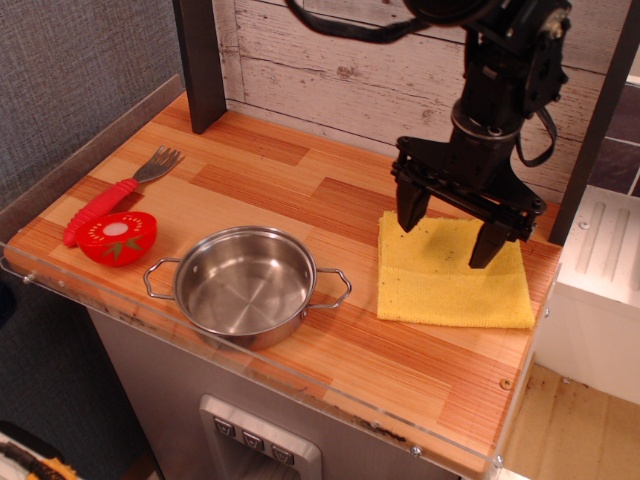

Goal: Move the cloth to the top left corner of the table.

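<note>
The bright yellow cloth [448, 281] lies flat on the wooden table [270, 185] at the right side, near the back. My black gripper [450, 228] hangs above the cloth's far half with its two fingers spread wide, one at the cloth's left edge and one toward its right. It is open and holds nothing. The fingertips look just above the cloth; I cannot tell whether they touch it.
A steel pot [245, 284] with two handles stands near the front middle. A red tomato-slice toy [118, 237] and a red-handled fork [120, 193] lie at the left. A dark post [198, 62] stands at the back left corner. A grey rim runs along the left side.
</note>
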Controlling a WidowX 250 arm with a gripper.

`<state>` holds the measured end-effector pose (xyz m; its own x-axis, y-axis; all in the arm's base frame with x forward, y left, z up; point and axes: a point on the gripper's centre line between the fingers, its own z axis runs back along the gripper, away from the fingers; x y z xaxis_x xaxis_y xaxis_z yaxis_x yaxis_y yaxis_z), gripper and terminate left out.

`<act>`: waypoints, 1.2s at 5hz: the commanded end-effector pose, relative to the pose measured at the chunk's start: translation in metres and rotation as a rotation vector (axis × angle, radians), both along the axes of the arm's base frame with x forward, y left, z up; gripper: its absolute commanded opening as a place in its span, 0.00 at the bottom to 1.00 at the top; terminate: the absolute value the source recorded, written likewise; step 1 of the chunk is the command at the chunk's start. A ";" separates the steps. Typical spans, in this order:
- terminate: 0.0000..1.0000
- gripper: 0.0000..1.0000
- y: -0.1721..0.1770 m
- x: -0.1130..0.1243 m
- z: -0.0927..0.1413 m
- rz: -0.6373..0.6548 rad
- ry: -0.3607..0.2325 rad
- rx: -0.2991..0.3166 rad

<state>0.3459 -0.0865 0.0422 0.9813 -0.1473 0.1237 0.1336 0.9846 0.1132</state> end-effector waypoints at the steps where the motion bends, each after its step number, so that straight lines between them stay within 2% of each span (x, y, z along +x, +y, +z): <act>1: 0.00 1.00 -0.008 0.006 -0.008 -0.009 0.005 -0.012; 2: 0.00 1.00 -0.004 0.003 -0.016 -0.005 0.029 -0.023; 3: 0.00 1.00 -0.001 -0.003 -0.030 -0.018 0.051 -0.001; 4: 0.00 1.00 0.010 -0.007 -0.052 -0.029 0.100 0.034; 5: 0.00 1.00 0.023 -0.008 -0.059 -0.045 0.119 0.058; 6: 0.00 1.00 0.037 -0.009 -0.064 -0.032 0.137 0.057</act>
